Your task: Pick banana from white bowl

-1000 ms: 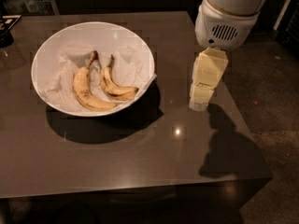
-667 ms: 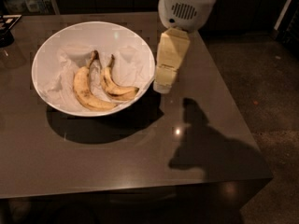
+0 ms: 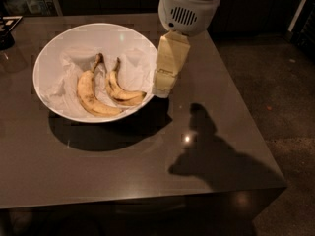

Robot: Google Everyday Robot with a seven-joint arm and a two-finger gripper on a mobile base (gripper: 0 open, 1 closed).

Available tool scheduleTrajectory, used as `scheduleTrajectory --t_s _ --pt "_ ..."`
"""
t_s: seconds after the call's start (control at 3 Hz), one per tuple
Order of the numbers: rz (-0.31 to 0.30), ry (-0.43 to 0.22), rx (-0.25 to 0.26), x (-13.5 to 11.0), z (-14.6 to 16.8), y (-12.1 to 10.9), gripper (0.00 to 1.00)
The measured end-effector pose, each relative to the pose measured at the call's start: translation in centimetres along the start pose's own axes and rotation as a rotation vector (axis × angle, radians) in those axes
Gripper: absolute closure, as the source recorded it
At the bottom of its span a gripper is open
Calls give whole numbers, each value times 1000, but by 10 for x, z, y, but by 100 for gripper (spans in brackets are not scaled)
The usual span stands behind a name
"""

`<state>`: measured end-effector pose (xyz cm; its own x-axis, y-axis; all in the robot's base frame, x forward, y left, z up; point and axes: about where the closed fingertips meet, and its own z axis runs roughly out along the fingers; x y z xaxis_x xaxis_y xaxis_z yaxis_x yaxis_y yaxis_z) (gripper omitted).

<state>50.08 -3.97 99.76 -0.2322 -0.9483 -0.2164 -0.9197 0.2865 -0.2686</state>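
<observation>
The bowl [image 3: 129, 36] stood on the left rear part of the desk [image 3: 123, 176]. In it, on paper [image 3: 66, 85], lay the banana [image 3: 122, 94] at the right and a second banana [image 3: 91, 100] just left of it, stems to the rear. The hand [image 3: 163, 90] hung by the bowl's right rim, just right of the banana.

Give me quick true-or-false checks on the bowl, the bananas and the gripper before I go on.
1. The white bowl holds two pieces of fruit. True.
2. The gripper is lifting the banana. False: it hangs by the bowl's right rim, and the banana lies in the bowl.
3. The plumper banana lies left of the banana. True.
4. The bowl sits on the floor. False: it stands on the dark table.
</observation>
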Motion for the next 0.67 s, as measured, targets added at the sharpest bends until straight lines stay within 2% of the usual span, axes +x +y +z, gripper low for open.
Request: scheduleTrajectory --t_s 0.33,0.67 --pt "45 -5 63 -25 13 -3 0" --pt "51 -11 70 -44 24 -4 0"
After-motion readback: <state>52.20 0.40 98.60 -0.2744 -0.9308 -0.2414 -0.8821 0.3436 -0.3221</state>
